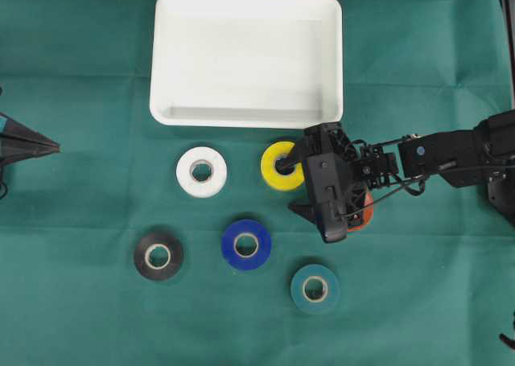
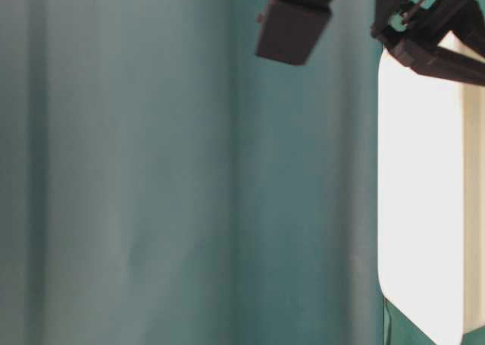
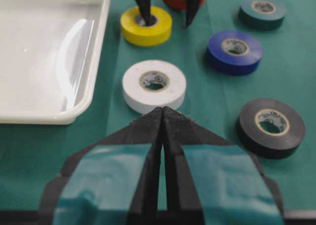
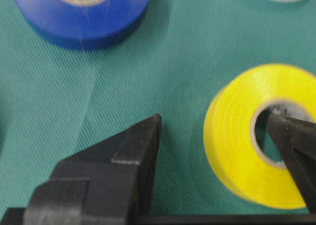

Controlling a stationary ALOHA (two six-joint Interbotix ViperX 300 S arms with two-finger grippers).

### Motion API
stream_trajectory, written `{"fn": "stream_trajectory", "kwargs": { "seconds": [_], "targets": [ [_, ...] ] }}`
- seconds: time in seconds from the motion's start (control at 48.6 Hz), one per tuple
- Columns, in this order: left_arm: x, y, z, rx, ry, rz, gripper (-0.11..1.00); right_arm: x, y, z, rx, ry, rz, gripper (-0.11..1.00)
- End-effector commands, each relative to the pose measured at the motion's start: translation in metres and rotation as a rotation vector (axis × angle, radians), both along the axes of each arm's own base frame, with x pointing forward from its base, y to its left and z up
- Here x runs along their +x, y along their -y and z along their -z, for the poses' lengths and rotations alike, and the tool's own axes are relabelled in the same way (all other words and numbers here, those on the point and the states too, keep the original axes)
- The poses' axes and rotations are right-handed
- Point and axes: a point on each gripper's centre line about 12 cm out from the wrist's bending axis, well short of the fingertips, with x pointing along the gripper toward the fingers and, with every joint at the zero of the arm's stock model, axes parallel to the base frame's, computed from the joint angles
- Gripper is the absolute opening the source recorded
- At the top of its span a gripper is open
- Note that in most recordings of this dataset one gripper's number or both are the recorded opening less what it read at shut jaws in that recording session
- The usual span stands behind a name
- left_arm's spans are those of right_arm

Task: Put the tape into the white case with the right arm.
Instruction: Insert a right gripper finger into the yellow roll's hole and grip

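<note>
White case at the top middle of the green cloth: shallow, rectangular, rounded corners, raised glossy rim, smooth plastic floor. Nothing inside it. Seen from the left wrist as a pale tray with a bright reflection along its curved wall.

Six tape rolls flat on the cloth below the case, all outside it. Yellow tape nearest the case's lower right corner, just below the rim without touching. White roll to its left, blue roll lower, black roll lower left, teal roll lower right. Orange roll mostly hidden under the right arm. Each a smooth, slightly shiny ring around a paler cardboard core.

Right claw spread wide over the yellow tape: one pointed black finger down in the roll's core hole, the other outside the ring on the cloth side, so straddling one wall of the ring. From the right wrist, gap visible between the outer finger and the roll's yellow side; not clamped. Fine woven ribbing visible in the cloth.

Left claw closed, tips pressed together, blue-taped fingers, holding nothing, at the far left edge of the cloth, well apart from every roll.
</note>
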Motion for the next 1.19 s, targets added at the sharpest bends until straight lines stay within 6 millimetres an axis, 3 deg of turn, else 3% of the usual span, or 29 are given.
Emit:
{"fn": "stream_trajectory", "kwargs": {
  "seconds": [0.0, 0.35, 0.576, 0.679, 0.926, 1.173],
  "targets": [
    [0.001, 0.000, -0.005, -0.002, 0.015, 0.003, 0.01, 0.007, 0.002, -0.008, 0.005, 0.009, 0.015, 0.83],
    [0.001, 0.000, -0.005, -0.002, 0.014, 0.003, 0.01, 0.011, 0.002, -0.011, 0.005, 0.011, 0.018, 0.78],
    [0.001, 0.000, -0.005, 0.000, 0.014, 0.003, 0.01, 0.011, 0.002, -0.012, 0.005, 0.014, 0.018, 0.18],
    [0.001, 0.000, -0.005, 0.000, 0.014, 0.003, 0.01, 0.012, 0.002, -0.012, 0.006, 0.017, 0.018, 0.02],
    [0.001, 0.000, -0.004, -0.002, 0.012, 0.003, 0.01, 0.011, 0.002, -0.017, 0.006, 0.020, 0.021, 0.02],
    [0.001, 0.000, -0.004, -0.002, 0.012, 0.003, 0.01, 0.009, 0.001, -0.046, 0.001, 0.063, 0.023, 0.02]
  ]
}}
